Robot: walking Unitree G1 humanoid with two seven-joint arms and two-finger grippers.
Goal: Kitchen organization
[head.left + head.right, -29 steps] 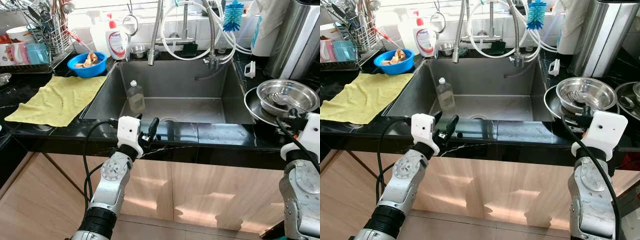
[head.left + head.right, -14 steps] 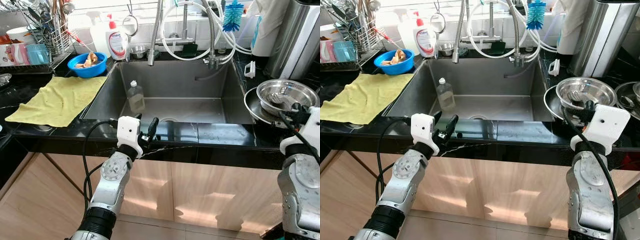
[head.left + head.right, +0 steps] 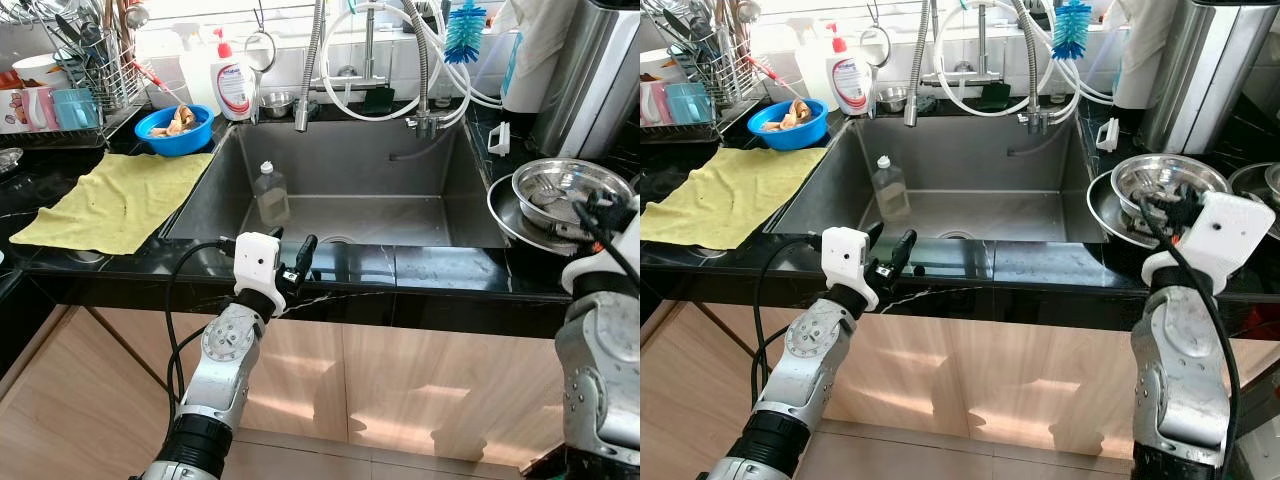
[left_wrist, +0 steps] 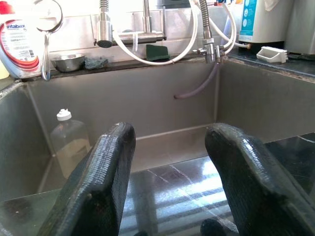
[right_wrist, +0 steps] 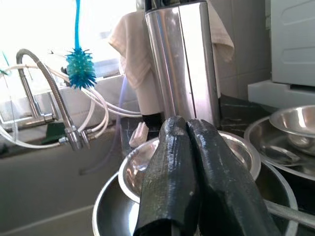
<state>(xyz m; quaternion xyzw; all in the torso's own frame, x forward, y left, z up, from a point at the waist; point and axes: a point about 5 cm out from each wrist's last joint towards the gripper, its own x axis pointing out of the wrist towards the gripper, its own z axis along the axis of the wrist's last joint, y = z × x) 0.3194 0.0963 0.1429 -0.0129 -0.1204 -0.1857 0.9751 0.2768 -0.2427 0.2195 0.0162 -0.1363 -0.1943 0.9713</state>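
Rising right end effector (image 3: pixel 1167 207), probably over steel bowl (image 3: pixel 1170 180)

Black glossy stone countertop (image 3: pixel 440 268) with white veining, wrapping a deep stainless undermount sink (image 3: pixel 350 180). Pale wood cabinet fronts (image 3: pixel 420 385) below, sun patches across them. Similar light wood-tone cabinet fronts at lower left. White tiled backsplash (image 4: pixel 74 34) behind the taps, bright daylight coming from a window (image 5: pixel 44 24) above it, blown out. Chrome pull-down faucet (image 3: pixel 312 70) plus looped white hoses (image 3: pixel 400 80) along the back ledge. Tall brushed-steel cylinder (image 3: pixel 1200 70) at the right corner, cloth draped beside it. Light grey tile wall (image 5: pixel 246 44) on the right.
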